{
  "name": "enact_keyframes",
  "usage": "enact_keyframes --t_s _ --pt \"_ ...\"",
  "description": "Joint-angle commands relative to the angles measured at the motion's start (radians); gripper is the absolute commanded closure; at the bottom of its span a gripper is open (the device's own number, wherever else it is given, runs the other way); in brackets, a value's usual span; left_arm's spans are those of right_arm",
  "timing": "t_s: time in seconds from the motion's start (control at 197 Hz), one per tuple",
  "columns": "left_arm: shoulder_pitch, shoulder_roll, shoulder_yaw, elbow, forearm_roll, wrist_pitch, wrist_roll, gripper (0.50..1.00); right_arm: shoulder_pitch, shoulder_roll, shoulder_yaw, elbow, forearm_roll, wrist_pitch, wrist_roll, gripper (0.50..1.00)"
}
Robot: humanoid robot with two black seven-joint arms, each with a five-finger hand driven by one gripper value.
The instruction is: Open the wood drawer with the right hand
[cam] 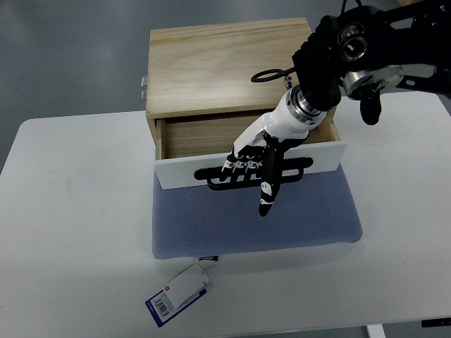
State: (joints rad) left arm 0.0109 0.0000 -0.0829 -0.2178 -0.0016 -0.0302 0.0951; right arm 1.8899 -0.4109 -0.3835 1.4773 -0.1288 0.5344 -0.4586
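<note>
Already the wood drawer [250, 163] stands partly pulled out of the one wooden box [236, 67], its white front hanging over the single blue mat [257, 222] on the white table [70, 211]. By my judgement only a further pull remains. One right hand [257, 165] shows, fingers hooked over the black handle [211, 176], one finger pointing down. A lone tag [180, 294] lies near.

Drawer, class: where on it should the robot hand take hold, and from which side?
Grip the black handle on the white front panel, coming from above, fingers hooked over it. The handle stands out from the panel; the drawer slides towards the blue mat.
</note>
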Motion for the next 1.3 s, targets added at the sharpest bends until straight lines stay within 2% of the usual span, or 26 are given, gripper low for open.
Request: enact_keyframes --t_s 0.0,0.371,0.707,0.951,0.956,1.023,1.073,1.078,1.089,1.14,1.145,1.226,1.297 --pt "0.0 0.0 0.0 0.0 0.0 0.001 0.0 0.5 0.0 -0.005 0.0 0.008 0.0 0.004 0.0 0.556" --pt "0.0 0.0 0.002 0.0 0.0 0.001 0.0 0.5 0.026 -0.042 0.009 0.08 0.005 0.038 0.002 0.556" --pt "0.0 0.0 0.002 0.0 0.0 0.001 0.0 0.5 0.031 -0.065 0.015 0.08 0.005 0.044 0.0 0.556" --pt "0.0 0.0 0.005 -0.002 0.0 0.001 0.0 0.5 0.103 -0.144 0.117 0.063 0.025 0.053 0.002 0.556" --pt "0.0 0.0 0.005 -0.005 0.0 0.001 0.0 0.5 0.113 -0.166 0.161 0.035 0.029 0.052 0.008 0.556" --pt "0.0 0.0 0.005 -0.006 0.0 0.001 0.0 0.5 0.106 -0.196 0.235 -0.014 0.044 0.05 0.018 0.556" --pt "0.0 0.0 0.005 -0.006 0.0 0.001 0.0 0.5 0.106 -0.197 0.235 -0.014 0.044 0.05 0.018 0.556" --pt "0.001 0.0 0.005 -0.006 0.0 0.001 0.0 0.5 0.094 -0.213 0.292 -0.067 0.06 0.047 0.027 0.556" --pt "0.0 0.0 0.005 -0.008 0.0 0.001 0.0 0.5 0.089 -0.215 0.305 -0.083 0.061 0.044 0.031 0.556" --pt "0.0 0.0 0.005 -0.008 0.0 0.001 0.0 0.5 0.089 -0.215 0.305 -0.083 0.061 0.044 0.031 0.556" --pt "0.0 0.0 0.005 -0.006 0.0 0.001 0.0 0.5 0.048 -0.224 0.355 -0.156 0.066 0.036 0.046 0.556" --pt "0.0 0.0 0.006 -0.008 0.0 0.001 0.0 0.5 -0.044 -0.243 0.471 -0.288 0.064 0.019 0.083 0.556" --pt "0.0 0.0 0.006 -0.008 0.0 0.001 0.0 0.5 -0.072 -0.246 0.505 -0.322 0.064 0.013 0.092 0.556"
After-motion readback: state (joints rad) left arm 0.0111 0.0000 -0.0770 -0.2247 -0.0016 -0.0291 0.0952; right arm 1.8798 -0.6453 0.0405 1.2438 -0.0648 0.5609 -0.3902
